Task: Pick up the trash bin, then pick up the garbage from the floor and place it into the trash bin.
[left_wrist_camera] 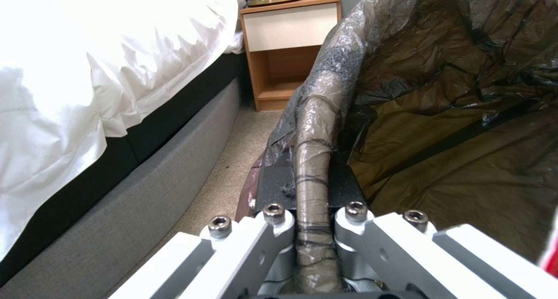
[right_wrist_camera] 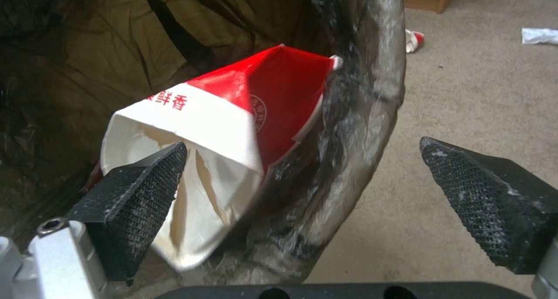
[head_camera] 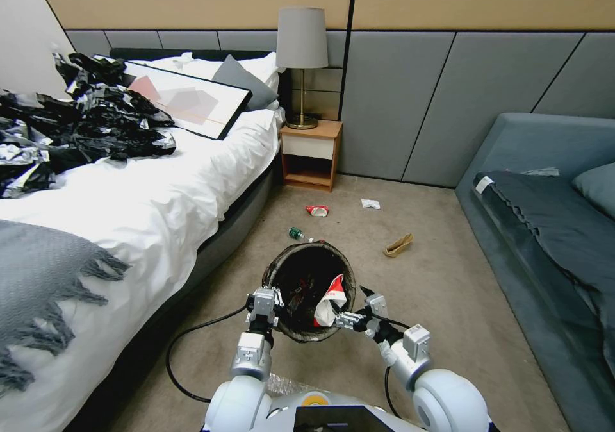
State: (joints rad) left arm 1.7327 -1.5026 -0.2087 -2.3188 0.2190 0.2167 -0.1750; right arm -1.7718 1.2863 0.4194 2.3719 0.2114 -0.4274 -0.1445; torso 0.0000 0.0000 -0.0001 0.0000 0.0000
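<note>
Left gripper (left_wrist_camera: 314, 229) clenching trash bin (head_camera: 311, 291) rim, holding it up; right gripper (right_wrist_camera: 302, 194) released, red-and-white wrapper (right_wrist_camera: 226, 129) resting inside; bottle (head_camera: 296, 233), wrapper (head_camera: 317, 211), tissue (head_camera: 370, 204), brown paper (head_camera: 398, 245) lying on carpet, waiting.

head: looks forward-down over my arms at trash bin (head_camera: 311, 291), bed (head_camera: 128, 207), nightstand (head_camera: 312, 153) | left wrist: tight along bin rim (left_wrist_camera: 314, 159), faces nightstand (left_wrist_camera: 290, 50) | right wrist: tight over my fingers (right_wrist_camera: 137, 198), into bin (right_wrist_camera: 360, 116) | shared: bin, carpet (head_camera: 442, 272)
</note>
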